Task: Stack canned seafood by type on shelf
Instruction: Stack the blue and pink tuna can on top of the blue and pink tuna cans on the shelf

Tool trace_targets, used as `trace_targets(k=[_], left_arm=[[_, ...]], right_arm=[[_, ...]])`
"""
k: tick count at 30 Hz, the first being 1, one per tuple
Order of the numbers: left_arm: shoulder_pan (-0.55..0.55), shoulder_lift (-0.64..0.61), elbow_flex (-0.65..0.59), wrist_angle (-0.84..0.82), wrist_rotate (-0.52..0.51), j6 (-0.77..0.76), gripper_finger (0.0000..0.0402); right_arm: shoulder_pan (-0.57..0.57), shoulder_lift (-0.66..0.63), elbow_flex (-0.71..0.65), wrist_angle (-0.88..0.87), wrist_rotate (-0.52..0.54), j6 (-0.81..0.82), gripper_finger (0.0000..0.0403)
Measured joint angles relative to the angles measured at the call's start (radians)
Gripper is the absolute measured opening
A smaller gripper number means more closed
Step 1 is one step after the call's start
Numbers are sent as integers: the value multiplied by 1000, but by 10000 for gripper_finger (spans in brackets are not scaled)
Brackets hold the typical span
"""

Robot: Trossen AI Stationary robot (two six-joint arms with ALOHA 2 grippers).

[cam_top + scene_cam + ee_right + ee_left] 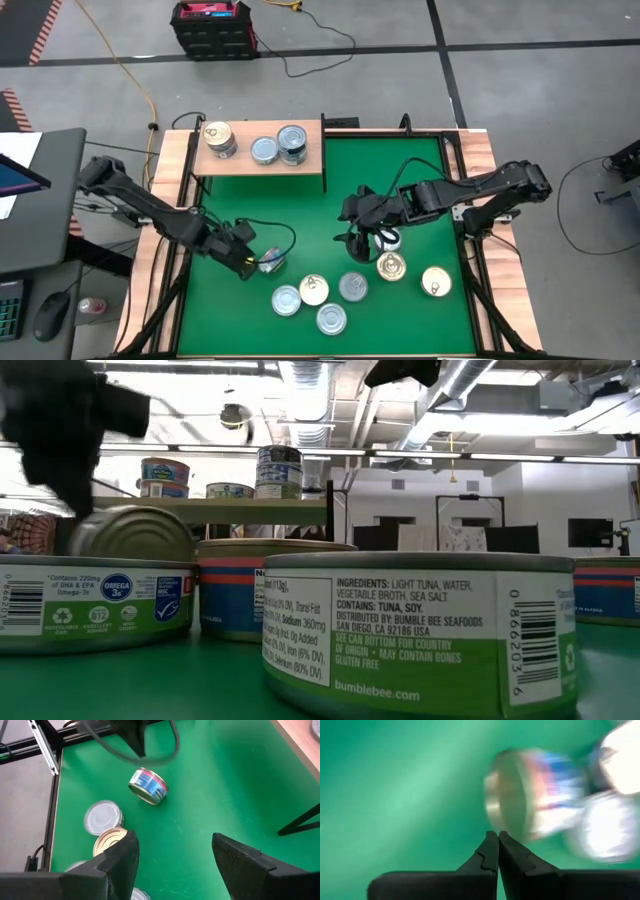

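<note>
Overhead, green mat [330, 190] covers table; grey floor [500, 90] beyond.

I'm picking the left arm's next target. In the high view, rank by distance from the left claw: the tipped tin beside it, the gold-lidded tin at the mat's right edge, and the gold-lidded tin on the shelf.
1. The tipped tin, right beside the left claw, on the green mat.
2. The gold-lidded tin on the shelf, at the shelf's left end.
3. The gold-lidded tin at the mat's right edge, farthest.
</note>
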Motion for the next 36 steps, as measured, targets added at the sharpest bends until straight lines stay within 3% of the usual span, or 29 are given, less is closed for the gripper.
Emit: trace_targets(k=[5,10,14,18,23,30,36], left_arm=[[0,-34,5,188,-17,-5,48],[11,42,5,373,-36,28,149],[25,108,6,412,-42,55,238],[32,176,46,371,-139,92,302],[33,284,153,248,-290,162,322],[40,420,245,152,-336,179,322],[46,430,247,147,-432,179,322]], right_arm=[[-15,0,0,0,2,-9,276],[-42,0,0,-1,4,-11,276],[-60,0,0,-4,4,-30,276],[-67,0,0,-4,-1,-48,276],[-80,0,0,-5,-19,-52,276],[-87,0,0,-11,-42,-60,276],[-92,0,0,-13,-48,-70,276]])
